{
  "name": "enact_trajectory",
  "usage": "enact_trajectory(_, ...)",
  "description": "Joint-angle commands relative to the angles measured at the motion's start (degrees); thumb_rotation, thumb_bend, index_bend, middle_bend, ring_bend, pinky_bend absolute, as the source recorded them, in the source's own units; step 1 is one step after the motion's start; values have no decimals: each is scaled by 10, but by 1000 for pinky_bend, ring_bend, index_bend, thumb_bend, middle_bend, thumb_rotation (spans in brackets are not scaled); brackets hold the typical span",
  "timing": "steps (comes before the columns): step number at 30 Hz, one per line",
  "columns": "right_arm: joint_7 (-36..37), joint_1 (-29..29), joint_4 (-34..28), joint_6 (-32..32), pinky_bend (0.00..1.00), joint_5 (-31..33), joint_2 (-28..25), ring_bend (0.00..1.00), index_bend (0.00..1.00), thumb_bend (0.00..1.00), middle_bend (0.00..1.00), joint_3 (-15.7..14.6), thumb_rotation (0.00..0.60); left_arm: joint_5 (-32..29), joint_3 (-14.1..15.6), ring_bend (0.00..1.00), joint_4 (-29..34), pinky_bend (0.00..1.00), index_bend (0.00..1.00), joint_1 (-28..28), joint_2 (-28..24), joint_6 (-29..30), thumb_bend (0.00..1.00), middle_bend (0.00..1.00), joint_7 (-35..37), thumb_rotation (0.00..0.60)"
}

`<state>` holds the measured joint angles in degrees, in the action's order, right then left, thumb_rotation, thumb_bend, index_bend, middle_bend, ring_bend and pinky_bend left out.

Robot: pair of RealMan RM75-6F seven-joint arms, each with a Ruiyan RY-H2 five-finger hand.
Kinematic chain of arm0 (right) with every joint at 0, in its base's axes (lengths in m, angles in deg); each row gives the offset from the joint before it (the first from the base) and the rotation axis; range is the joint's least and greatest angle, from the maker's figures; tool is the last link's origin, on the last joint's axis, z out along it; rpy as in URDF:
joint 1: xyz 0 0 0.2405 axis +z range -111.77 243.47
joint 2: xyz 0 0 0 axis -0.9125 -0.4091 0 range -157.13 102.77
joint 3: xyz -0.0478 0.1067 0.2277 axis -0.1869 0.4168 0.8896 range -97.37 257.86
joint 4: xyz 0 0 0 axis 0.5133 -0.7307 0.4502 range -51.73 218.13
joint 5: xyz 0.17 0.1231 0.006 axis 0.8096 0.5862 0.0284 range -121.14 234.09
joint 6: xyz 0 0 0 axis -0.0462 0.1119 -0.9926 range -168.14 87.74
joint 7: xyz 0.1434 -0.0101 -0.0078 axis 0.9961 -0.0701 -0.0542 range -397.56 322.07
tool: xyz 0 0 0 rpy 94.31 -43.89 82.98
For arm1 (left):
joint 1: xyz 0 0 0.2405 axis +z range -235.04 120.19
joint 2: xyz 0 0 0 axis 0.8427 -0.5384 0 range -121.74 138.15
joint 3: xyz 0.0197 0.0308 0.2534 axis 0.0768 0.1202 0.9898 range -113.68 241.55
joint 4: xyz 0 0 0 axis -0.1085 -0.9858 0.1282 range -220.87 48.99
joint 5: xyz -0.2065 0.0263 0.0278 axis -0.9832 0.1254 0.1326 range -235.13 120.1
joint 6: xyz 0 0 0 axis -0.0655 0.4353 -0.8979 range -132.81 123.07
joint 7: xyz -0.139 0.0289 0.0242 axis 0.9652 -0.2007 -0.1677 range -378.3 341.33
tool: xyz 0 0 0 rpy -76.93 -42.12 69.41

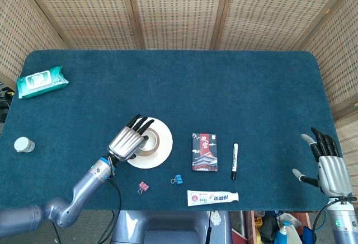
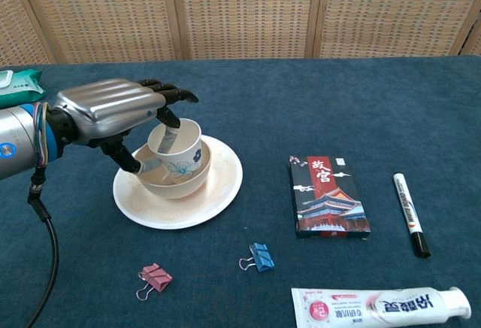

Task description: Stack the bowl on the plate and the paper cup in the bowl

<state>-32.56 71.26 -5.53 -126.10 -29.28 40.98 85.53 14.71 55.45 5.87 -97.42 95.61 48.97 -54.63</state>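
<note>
A white paper cup with a blue flower print sits inside the beige bowl, which stands on the white plate. My left hand holds the cup, one finger inside its rim and the thumb against its outer wall. From the head camera the left hand covers the left part of the plate, and only the cup's rim shows. My right hand hovers open at the table's right front edge, holding nothing.
A dark printed box, a black-capped marker and a toothpaste tube lie right of the plate. A pink clip and a blue clip lie in front. A wipes pack and a small jar are at the left.
</note>
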Motion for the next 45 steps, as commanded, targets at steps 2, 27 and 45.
enact_trajectory(2, 1, 0, 1, 1, 0, 2, 0, 0, 123, 134, 0, 1, 600, -27, 2, 0, -1, 0, 595, -5, -1, 0, 372, 65, -14, 600)
enact_trajectory(27, -2, 1, 2, 1, 0, -2, 1, 0, 123, 134, 0, -1, 600, 22, 20, 0, 133, 0, 182, 52, -104, 133, 150, 0, 65, 600)
enact_trajectory(45, -48, 5, -6, 6, 0, -14, 14, 0, 123, 134, 0, -9, 600, 171, 174, 0, 91, 0, 122, 276, -162, 363, 122, 0, 104, 600)
